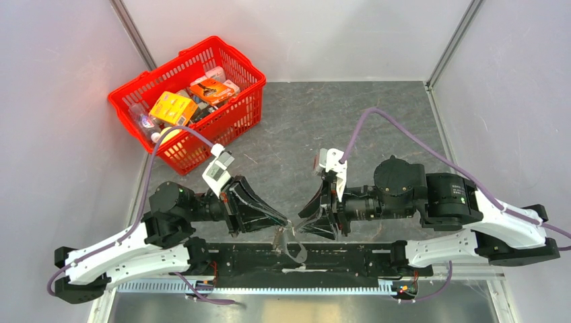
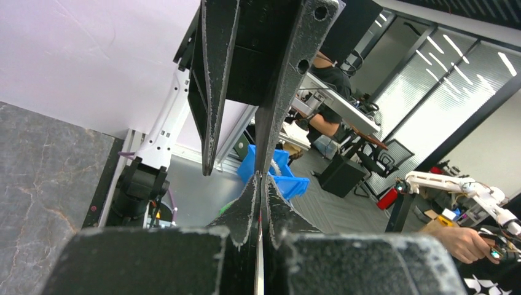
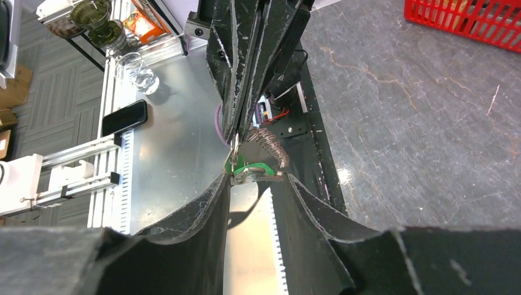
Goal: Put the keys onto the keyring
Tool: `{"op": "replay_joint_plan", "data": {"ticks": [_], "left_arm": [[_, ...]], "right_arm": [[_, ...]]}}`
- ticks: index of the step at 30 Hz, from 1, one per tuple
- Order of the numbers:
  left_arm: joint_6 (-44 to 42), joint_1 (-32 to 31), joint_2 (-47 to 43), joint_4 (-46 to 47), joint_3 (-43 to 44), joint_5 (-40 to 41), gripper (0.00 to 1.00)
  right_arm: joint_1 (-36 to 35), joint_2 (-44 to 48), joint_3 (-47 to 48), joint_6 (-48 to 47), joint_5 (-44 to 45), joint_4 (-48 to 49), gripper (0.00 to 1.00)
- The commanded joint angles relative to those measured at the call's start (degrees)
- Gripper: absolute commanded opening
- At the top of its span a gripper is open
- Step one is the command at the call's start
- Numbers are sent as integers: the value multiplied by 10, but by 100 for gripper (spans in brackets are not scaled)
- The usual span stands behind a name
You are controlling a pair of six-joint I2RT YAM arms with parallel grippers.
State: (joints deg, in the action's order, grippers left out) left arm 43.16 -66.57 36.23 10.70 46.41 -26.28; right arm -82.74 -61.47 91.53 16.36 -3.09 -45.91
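My two grippers meet tip to tip above the near edge of the table. My right gripper [image 1: 301,226] [image 3: 257,177] is part open around the small key [image 3: 253,171], silvery with a bright green head. My left gripper [image 1: 284,224] [image 2: 260,184] [image 3: 236,138] is shut on a thin silvery strip of metal, seen edge-on between its pads. This appears to be the keyring [image 3: 271,145], whose dark toothed rim shows just behind the key. The key touches the left fingertips. A thin loop [image 1: 297,250] hangs below both grippers in the top view.
A red basket [image 1: 161,64] full of packets stands at the back left, and its corner shows in the right wrist view [image 3: 467,15]. The black base rail [image 1: 350,259] runs under the grippers. A phone [image 3: 123,117] and a glass [image 3: 138,70] lie beyond the table edge.
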Motion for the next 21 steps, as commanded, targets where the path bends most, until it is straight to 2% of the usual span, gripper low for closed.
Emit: {"op": "replay_joint_plan", "data": {"ticks": [1,8,21], "left_arm": [[24,0,-9,57,-7,38,2],[25,0,-14,59,-10,52,2],[34,0,-10,65,-17,72,2]], "right_arm": [[1,4,1,-36,-2,31,44],[0,3,-3,-42,-6,31,44],[-3,-10,4,-57,5,35,35]]}}
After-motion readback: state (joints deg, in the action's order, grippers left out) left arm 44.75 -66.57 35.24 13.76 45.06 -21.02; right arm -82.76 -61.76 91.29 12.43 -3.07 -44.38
